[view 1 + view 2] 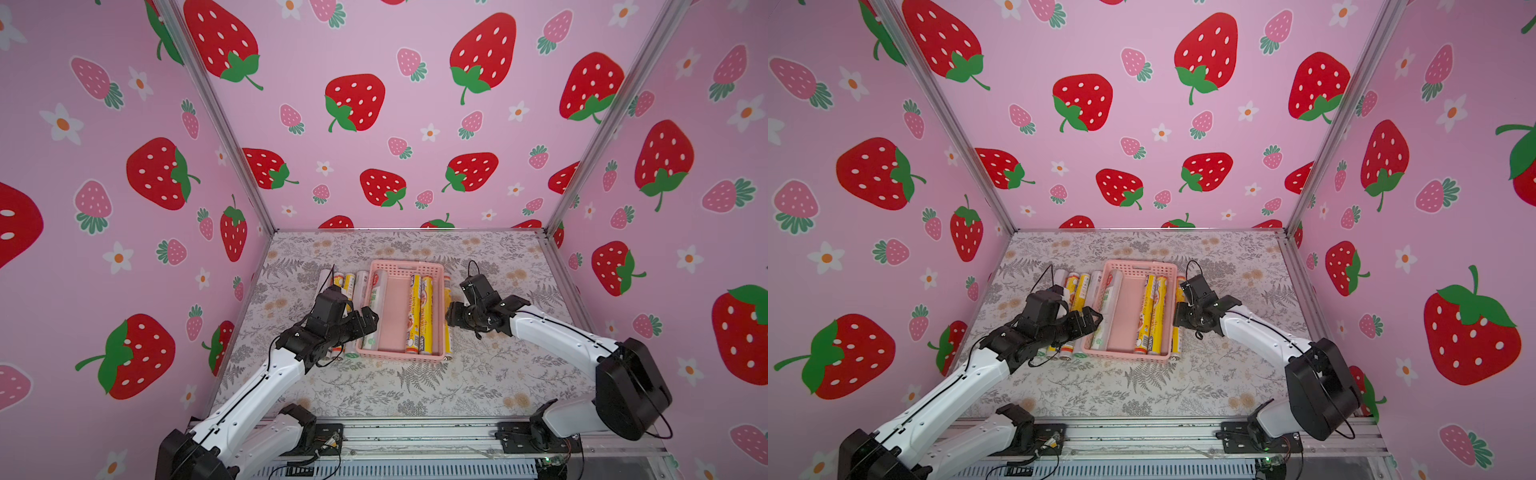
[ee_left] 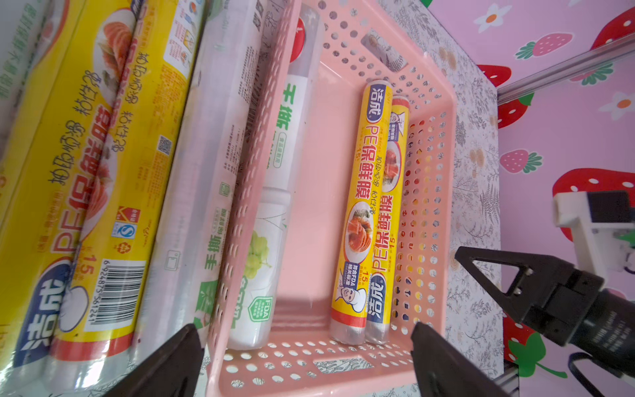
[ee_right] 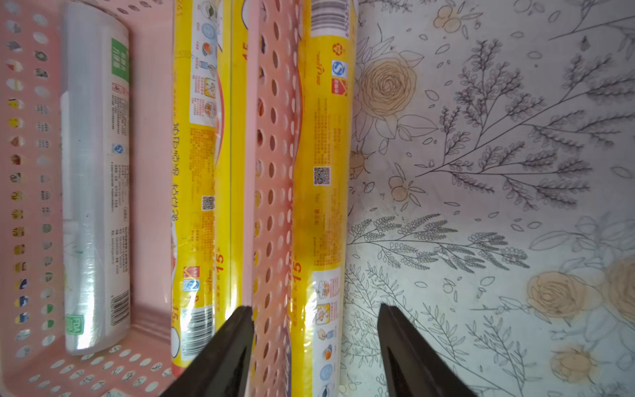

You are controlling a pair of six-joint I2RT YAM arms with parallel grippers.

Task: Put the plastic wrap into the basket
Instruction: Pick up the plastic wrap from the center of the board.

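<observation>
Closest to you, the rail (image 1: 415, 434) carries both arms. Your left gripper (image 2: 304, 329) hangs wide open and empty above the left wall of the basket (image 1: 405, 264). Your right gripper (image 3: 314, 307) is partly open. It straddles the right wall and one outside yellow roll (image 3: 323, 172) and clamps nothing. Three plastic wrap rolls (image 1: 415, 311) lie inside, and four others (image 1: 347, 286) lie beside it on the left.

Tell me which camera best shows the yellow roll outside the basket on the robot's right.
The right wrist view: the yellow roll runs lengthwise along the basket wall. Both top views show only a sliver. The left wrist view catches just colour through basket holes.
</observation>
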